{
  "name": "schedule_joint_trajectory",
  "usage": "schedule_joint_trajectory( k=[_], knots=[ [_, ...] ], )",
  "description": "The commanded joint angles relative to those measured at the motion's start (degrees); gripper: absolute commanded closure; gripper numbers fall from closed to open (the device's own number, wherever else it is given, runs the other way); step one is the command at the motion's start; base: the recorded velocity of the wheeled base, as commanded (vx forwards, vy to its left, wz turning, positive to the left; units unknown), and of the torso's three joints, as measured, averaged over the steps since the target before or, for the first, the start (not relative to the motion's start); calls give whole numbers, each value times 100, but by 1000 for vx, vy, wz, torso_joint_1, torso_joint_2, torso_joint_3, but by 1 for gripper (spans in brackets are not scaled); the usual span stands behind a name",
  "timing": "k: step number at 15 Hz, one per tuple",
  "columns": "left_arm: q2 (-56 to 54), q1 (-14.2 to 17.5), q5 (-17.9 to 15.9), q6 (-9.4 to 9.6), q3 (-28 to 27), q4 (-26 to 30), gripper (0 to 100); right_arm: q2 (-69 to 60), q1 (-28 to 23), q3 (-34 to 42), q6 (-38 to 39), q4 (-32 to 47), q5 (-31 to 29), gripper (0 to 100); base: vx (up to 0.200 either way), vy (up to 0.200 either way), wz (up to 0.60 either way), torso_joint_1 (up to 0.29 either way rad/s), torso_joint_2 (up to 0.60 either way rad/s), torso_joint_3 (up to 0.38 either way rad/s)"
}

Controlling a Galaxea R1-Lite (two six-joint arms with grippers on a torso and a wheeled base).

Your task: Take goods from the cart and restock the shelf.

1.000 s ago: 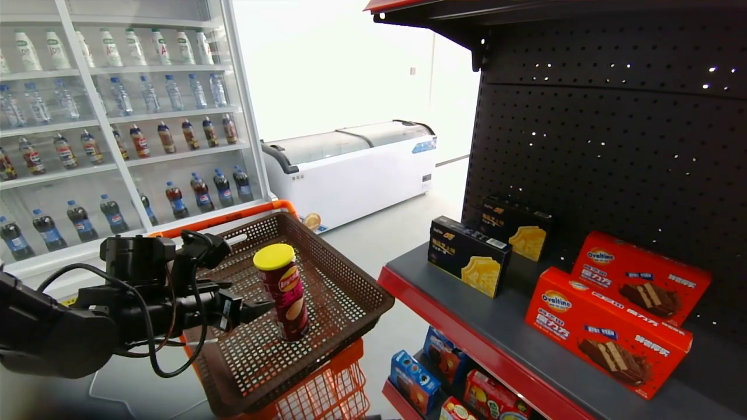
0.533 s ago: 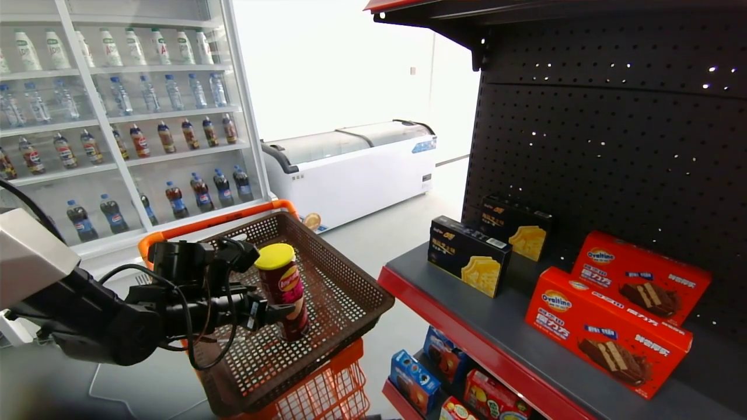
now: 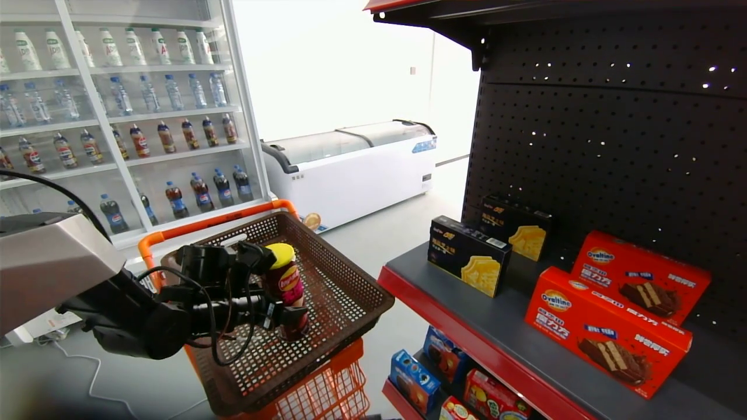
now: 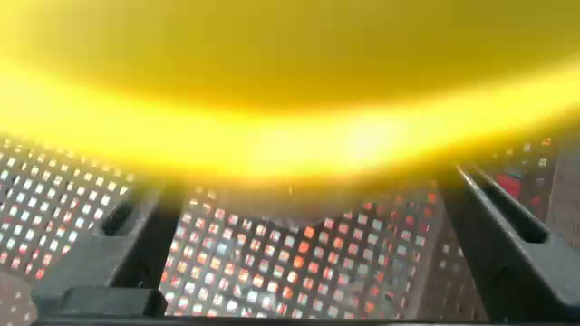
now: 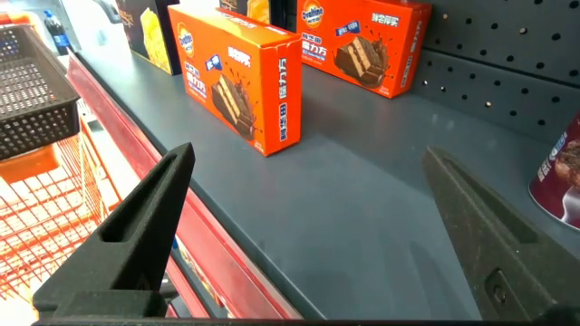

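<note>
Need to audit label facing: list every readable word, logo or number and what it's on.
Orange boxes: oval brand logo and white characters, legible, not quoted here.
Black boxes: small gold mark, too small to read.
Can in the cart basket: logo, too small to be sure.
Cooler bottles and lower-shelf packs: labels too small to read.

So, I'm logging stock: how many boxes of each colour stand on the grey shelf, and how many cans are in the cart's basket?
Black boxes on the grey shelf: 2
Orange boxes on that shelf: 2
Cans in the brown basket: 1
Total: 5
</note>
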Motion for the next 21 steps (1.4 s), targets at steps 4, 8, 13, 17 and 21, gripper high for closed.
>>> schedule_joint_trajectory(
  k=[4, 8, 13, 17, 21],
  knots=[
    [353, -183, 10, -40, -67, -956, 0, 0, 1, 0, -4, -4, 1, 0, 0, 0, 0, 0, 0, 0],
    [362, -183, 27, -374, -32, -1272, 0, 0, 1, 0, -4, -4, 1, 0, 0, 0, 0, 0, 0, 0],
    [388, -200, 62, -383, 47, -1325, 0, 0, 1, 0, -4, -4, 1, 0, 0, 0, 0, 0, 0, 0],
    [529, -183, 168, -383, 74, -1580, 0, 0, 1, 0, -4, -4, 1, 0, 0, 0, 0, 0, 0, 0],
    [537, -174, 238, -401, 74, -1615, 100, 0, 1, 0, -4, -4, 1, 0, 0, 0, 0, 0, 0, 0]
  ],
)
